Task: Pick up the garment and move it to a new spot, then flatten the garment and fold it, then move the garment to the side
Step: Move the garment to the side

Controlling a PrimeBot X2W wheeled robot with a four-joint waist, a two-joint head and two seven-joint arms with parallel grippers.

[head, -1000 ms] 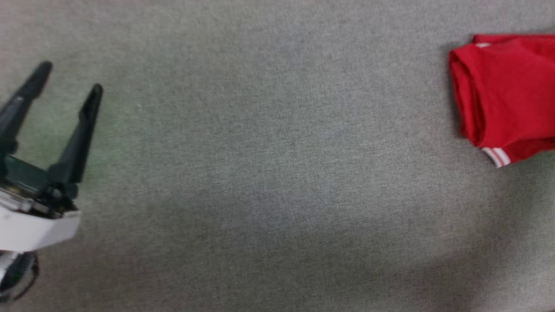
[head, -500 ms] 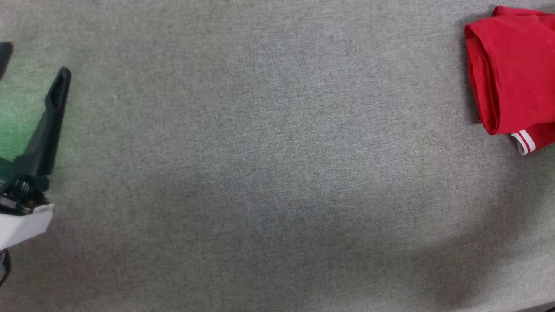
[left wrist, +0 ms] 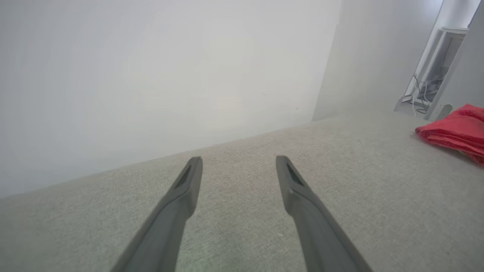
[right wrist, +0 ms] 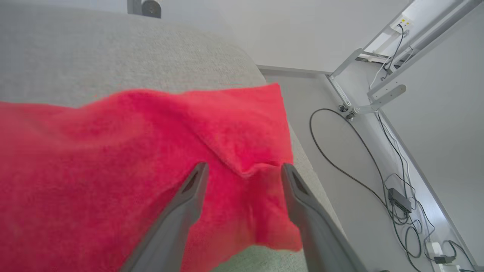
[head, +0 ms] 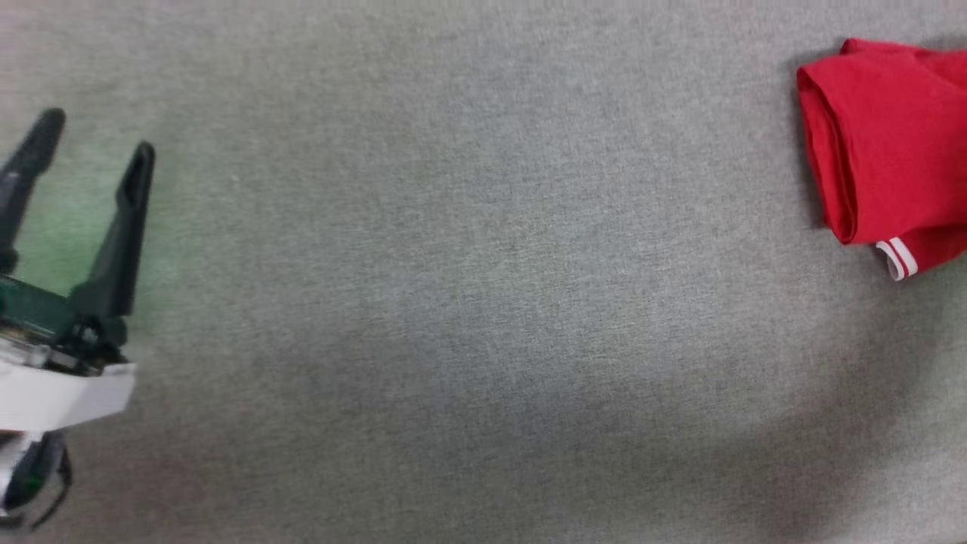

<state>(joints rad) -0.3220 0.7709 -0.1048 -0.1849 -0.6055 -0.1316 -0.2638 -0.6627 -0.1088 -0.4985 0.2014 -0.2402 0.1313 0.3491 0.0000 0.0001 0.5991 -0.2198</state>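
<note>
Garment (head: 891, 143) lies folded into a compact red bundle at the right edge of the bench (head: 483, 302), with layered folds turned toward the bench's middle and a white-and-red striped trim (head: 897, 259) poking out at its near corner. In the head view it is cut off by the picture's border, so its full outline cannot be told.

The right tool (right wrist: 245, 168) hangs just over the garment (right wrist: 113, 170), its two dark fingers (right wrist: 177, 219) spread wide with a raised crease of red cloth showing between them. The cloth is not pinched and the tool has hold of nothing. In the right wrist view the fabric reaches close to the bench's rounded edge (right wrist: 272, 98). Beyond that edge is a pale floor (right wrist: 348, 132) with a black cable (right wrist: 342, 172) and a power brick (right wrist: 399, 200).

The left tool (head: 94, 140) is over the bench's left edge, well apart from the garment, with bare grey cloth between them. Its fingers stand fully apart and grip nothing. In the left wrist view this tool (left wrist: 238, 161) points across the bench (left wrist: 340, 181) toward a white wall (left wrist: 151, 75), and the garment (left wrist: 453, 128) rests flat near the far right.
</note>
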